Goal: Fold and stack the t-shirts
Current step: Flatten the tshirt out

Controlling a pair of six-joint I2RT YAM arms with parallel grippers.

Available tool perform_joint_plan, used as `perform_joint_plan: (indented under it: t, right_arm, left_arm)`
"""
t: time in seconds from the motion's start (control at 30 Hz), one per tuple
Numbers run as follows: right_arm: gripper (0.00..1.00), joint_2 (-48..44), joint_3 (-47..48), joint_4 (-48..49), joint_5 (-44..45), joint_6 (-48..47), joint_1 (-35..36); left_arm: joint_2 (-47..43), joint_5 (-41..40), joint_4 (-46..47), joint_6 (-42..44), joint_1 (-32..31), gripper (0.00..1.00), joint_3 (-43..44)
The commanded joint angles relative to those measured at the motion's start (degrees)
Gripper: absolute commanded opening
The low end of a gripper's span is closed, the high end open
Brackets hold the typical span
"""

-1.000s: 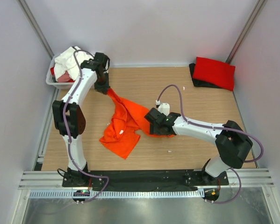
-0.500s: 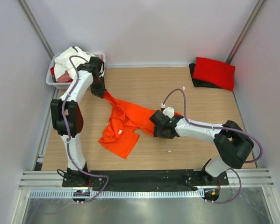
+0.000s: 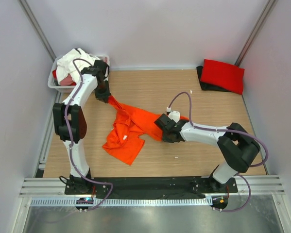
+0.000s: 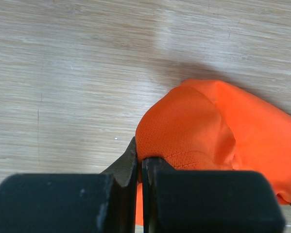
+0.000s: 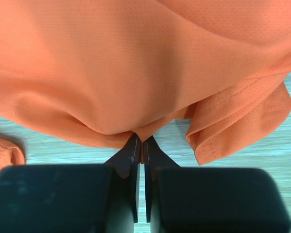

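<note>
- The bright orange cloth t-shirt (image 3: 130, 128) lies crumpled in the middle of the wooden desk (image 3: 208, 92).
- The left pincer (image 4: 140, 162) is clamped on its far corner, and the right pincer (image 5: 139, 145) nips a fold at the opposite edge (both shut tight on cloth).
- This looks like the spreading step. Next, the two grips should open and let go of the shirt.
</note>
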Motion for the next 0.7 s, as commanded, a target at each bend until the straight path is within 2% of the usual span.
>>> perform_joint_plan:
  t: [0.0,0.17,0.33,0.4,0.43,0.6,0.67]
  right_arm:
    - [0.03,-4.04,0.54,-0.07,1.50,-0.52,-0.33]
    - [0.01,-11.07,4.05,-7.89,3.95,-1.84,-0.33]
    - [0.01,-24.16,15.02,-20.27,8.52,-4.99,-0.33]
    - [0.01,-28.29,19.06,-21.09,6.96,-8.06,-0.25]
    - [0.01,-33.27,19.78,-20.30,5.64,-11.65,-0.16]
    - [0.01,-46.84,24.35,-20.47,-1.03,-16.95,-0.25]
    - [0.01,-52.79,25.58,-20.30,-4.03,-19.40,-0.25]
  left_arm:
    - [-4.34,-1.97,1.26,0.93,-1.81,0.00,0.15]
    - [-9.86,-5.15,-0.59,1.47,-5.51,0.00,0.68]
    - [-25.85,-6.90,0.90,1.29,-9.99,0.00,-2.83]
    - [-34.86,-7.17,3.78,2.60,-13.05,0.00,-4.50]
    - [-37.45,-6.56,4.85,3.13,-14.12,0.00,-5.73]
    - [-53.01,-0.33,8.99,6.56,-21.59,0.00,-8.02]
    - [-59.52,6.68,9.51,7.79,-22.30,0.00,-7.94]
